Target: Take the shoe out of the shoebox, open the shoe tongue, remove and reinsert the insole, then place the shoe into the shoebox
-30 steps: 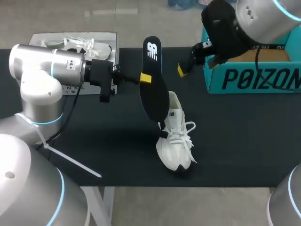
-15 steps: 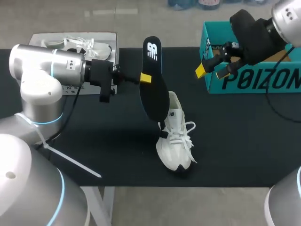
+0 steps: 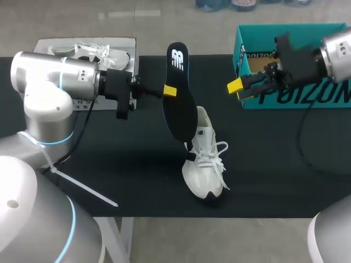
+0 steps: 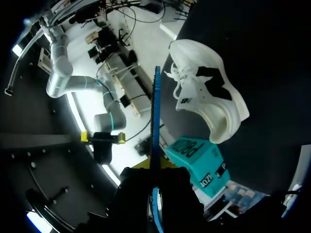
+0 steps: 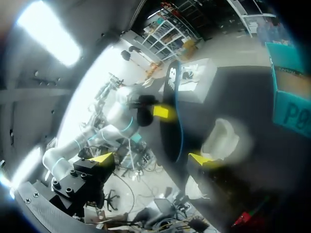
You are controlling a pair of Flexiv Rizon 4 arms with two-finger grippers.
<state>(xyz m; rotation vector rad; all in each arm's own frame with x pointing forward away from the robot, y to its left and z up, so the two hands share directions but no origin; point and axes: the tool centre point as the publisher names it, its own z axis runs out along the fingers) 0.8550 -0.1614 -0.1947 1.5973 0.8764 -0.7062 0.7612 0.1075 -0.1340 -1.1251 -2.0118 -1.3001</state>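
Left claw (image 3: 170, 91) is pinched on the black insole (image 3: 181, 107), its yellow tips pressing the two faces about halfway down from the upper end, so the insole hangs on edge and tilted. The insole's lower end sits over the heel opening of the white shoe (image 3: 204, 161); whether they touch cannot be told. Below and ahead of this claw, the shoe stands upright on the counter (image 3: 285, 164), laces loose.

Right claw (image 3: 237, 87) is spread wide with nothing between its tips; its wrist view shows them well apart (image 5: 151, 158), with the insole and shoe ahead. Just behind it is the teal box (image 3: 249, 98), open and without the shoe.

Over the last second only the right arm has moved. It swung down from above the box to lie level, with its claw turned toward the insole and a little nearer the box. The left arm, insole and shoe have held still. The insole is out, so the right arm is probably lining up to help put it back.

On print, the insole carries a white logo near its top and the box has large dark letters on its side. A white box (image 3: 118, 46) behind the left arm holds a second shoe (image 3: 90, 53).
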